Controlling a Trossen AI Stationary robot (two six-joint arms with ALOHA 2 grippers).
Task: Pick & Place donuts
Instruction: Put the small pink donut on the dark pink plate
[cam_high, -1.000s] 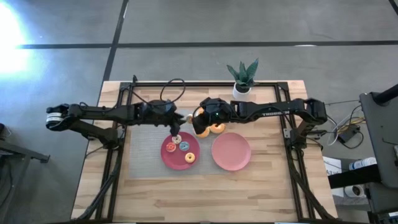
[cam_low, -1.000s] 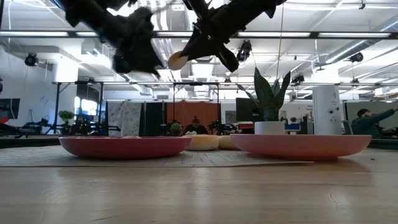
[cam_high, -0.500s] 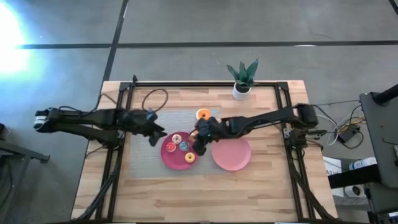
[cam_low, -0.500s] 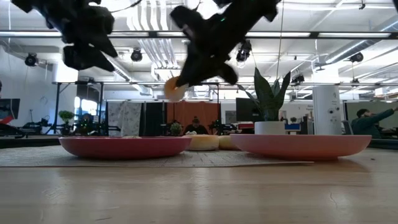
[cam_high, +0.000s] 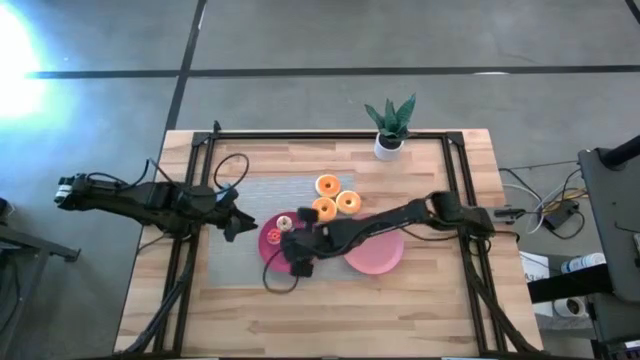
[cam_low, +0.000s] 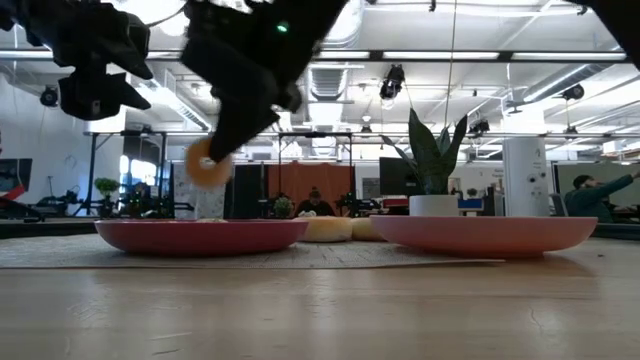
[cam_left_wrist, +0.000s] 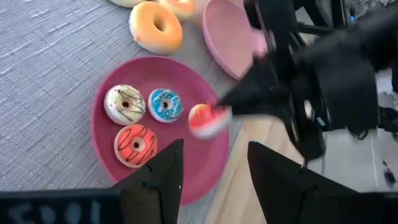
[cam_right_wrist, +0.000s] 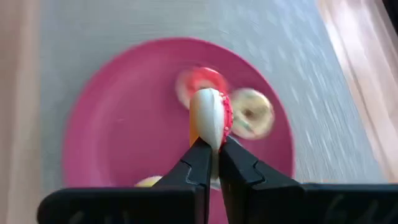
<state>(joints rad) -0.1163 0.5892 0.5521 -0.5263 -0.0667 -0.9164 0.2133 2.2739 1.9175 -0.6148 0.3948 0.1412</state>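
A magenta plate (cam_high: 268, 250) carries a whitish donut (cam_left_wrist: 124, 104), a blue one (cam_left_wrist: 165, 104) and a red one (cam_left_wrist: 135, 144); a yellowish one (cam_right_wrist: 149, 182) peeks out at the right wrist view's bottom. My right gripper (cam_high: 298, 260) hovers over this plate, shut on a pink-iced donut (cam_left_wrist: 208, 119). Three orange donuts (cam_high: 327, 185) lie on the grey mat beyond the plate. My left gripper (cam_high: 237, 226) is open and empty, just left of the plate. My right gripper pinches the pink-iced donut by its rim (cam_right_wrist: 210, 134) between both fingers, which cross the ring edge-on. The fingers come from above, slanting in from the table's right. The donut (cam_low: 208, 163) hangs upright below the fingers, lifted clear above the magenta plate.
A paler pink plate (cam_high: 385, 255) sits right of the magenta one, partly under the right arm. A small potted plant (cam_high: 390, 125) stands at the table's far edge. A grey mat (cam_high: 250, 190) underlies the plates. Black frame rails run along both table sides.
My right gripper carried the donut from beside the orange donuts toward the table's near-left, out over the magenta plate, and came lower. My left gripper drew back from over the plate toward the table's left edge.
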